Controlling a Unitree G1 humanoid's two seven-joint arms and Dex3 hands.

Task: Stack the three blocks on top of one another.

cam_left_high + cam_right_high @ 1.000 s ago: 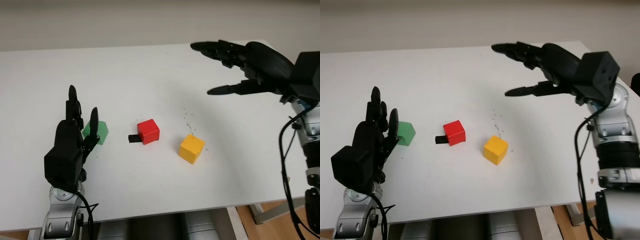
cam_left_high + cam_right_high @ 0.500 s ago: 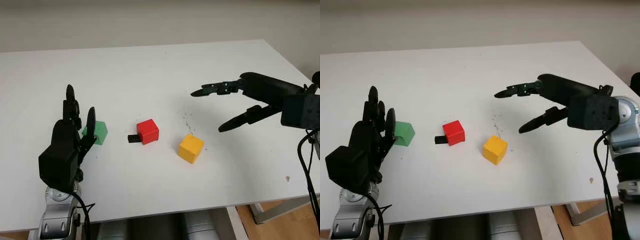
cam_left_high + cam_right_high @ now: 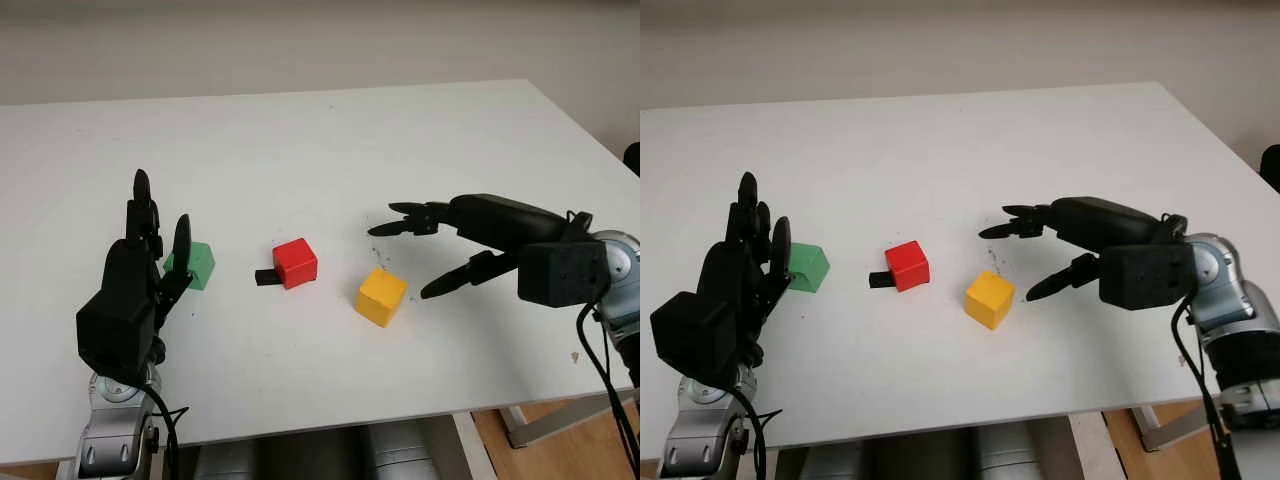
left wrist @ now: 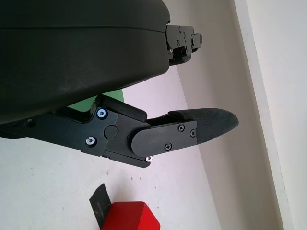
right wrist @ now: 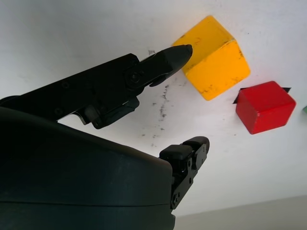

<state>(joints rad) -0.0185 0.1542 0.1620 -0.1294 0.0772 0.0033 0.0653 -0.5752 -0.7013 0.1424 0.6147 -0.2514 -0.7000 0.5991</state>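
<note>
The right hand (image 3: 425,255) came down from high above the far side of the white table (image 3: 300,140) and drew in toward the yellow block (image 3: 382,296). A second ago it hung open well beyond and to the right of that block; half a second ago it was lower and nearer. Now it was open just to the right of the yellow block, one finger (image 5: 165,60) reaching near the block's edge, not touching it.
</note>
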